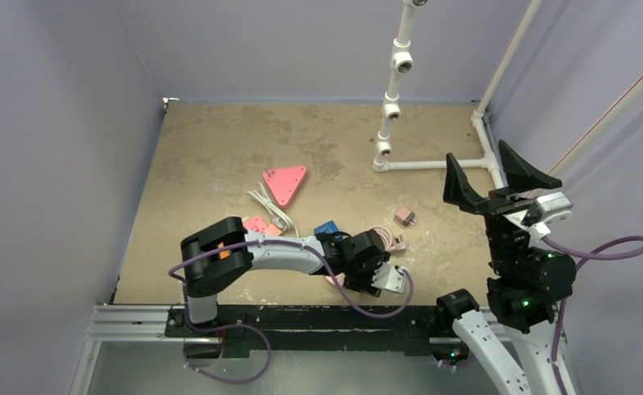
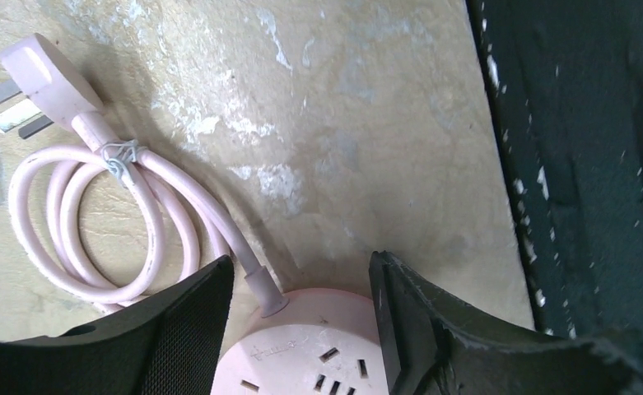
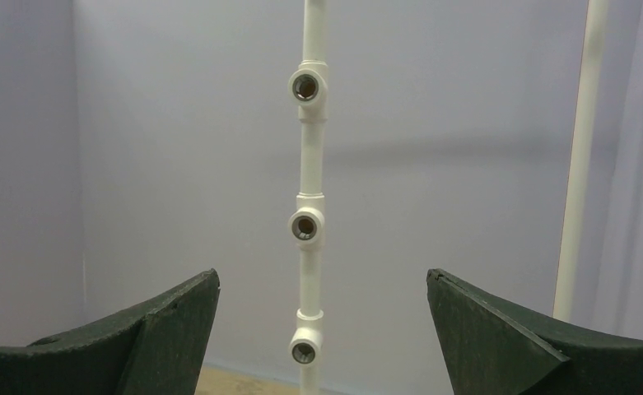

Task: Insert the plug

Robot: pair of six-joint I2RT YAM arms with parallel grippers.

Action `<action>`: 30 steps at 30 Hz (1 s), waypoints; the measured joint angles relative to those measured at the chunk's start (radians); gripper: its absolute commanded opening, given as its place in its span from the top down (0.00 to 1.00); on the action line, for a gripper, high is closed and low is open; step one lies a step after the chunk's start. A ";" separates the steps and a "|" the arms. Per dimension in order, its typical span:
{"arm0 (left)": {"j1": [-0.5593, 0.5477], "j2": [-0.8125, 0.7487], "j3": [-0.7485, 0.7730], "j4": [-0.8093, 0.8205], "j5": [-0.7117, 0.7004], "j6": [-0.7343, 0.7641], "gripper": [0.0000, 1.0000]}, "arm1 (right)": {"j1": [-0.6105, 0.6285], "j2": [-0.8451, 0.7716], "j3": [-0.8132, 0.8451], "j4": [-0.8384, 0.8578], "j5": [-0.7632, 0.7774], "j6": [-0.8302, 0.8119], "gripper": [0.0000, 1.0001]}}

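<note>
A round pink socket (image 2: 301, 354) with several slots lies between my left gripper's (image 2: 301, 259) fingers, which close on its sides. Its pink cable (image 2: 79, 222) is coiled and tied, ending in a three-pin plug (image 2: 42, 78) flat on the table. In the top view the left gripper (image 1: 365, 262) sits low near the front edge, over the socket, with the coil (image 1: 384, 239) just behind it. A small pink plug (image 1: 405, 216) lies alone on the table farther right. My right gripper (image 1: 476, 151) is raised high, open and empty; it also shows in the right wrist view (image 3: 322, 271).
A pink triangle (image 1: 286, 183), a white cable (image 1: 270, 208), a blue block (image 1: 327, 228) and small pink pieces (image 1: 256, 224) lie mid-table. A white pipe frame (image 1: 392, 90) stands at the back right, also in the right wrist view (image 3: 311, 164). The black front rail (image 2: 581, 164) is close beside the socket.
</note>
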 measured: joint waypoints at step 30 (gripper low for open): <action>0.111 -0.033 0.100 -0.127 0.077 0.344 0.01 | 0.000 0.156 0.007 0.013 -0.023 0.039 0.01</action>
